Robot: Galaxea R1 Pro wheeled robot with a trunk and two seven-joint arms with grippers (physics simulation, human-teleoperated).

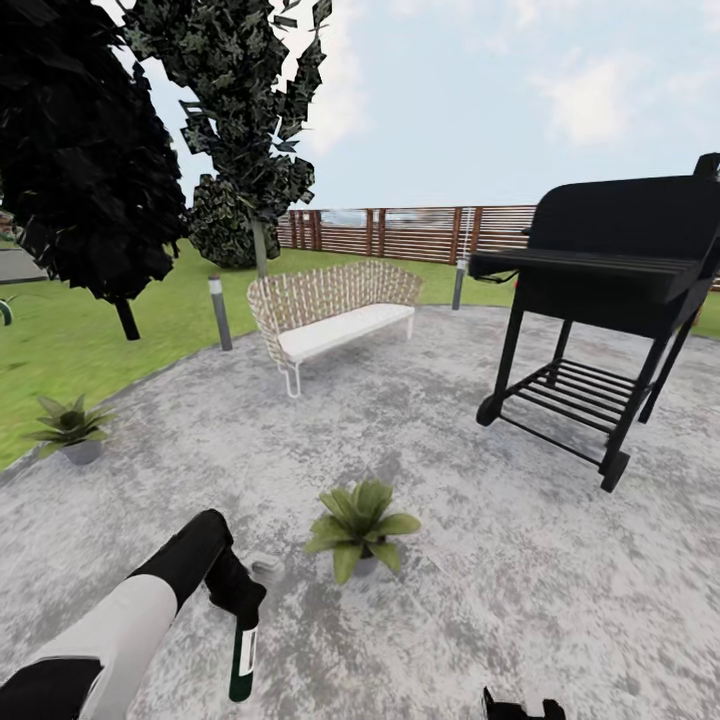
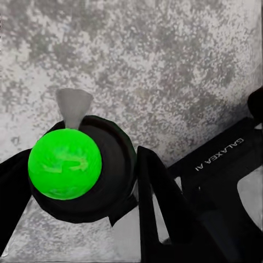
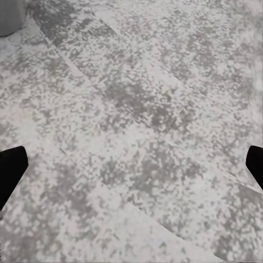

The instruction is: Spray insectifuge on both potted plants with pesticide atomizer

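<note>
Now left gripper (image 1: 243,600) clamps the pesticide atomizer (image 1: 243,655); right gripper (image 3: 131,164) spread wide.

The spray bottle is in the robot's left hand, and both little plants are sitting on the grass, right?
Not quite. The spray bottle is in the left gripper, but the head view shows both plants on the grey stone patio: the broad-leaved plant near the bottle, the spiky plant by the patio's edge next to the grass.

L gripper (image 1: 243,610) clamped on load; R gripper (image 3: 131,164) fingers spread.
</note>
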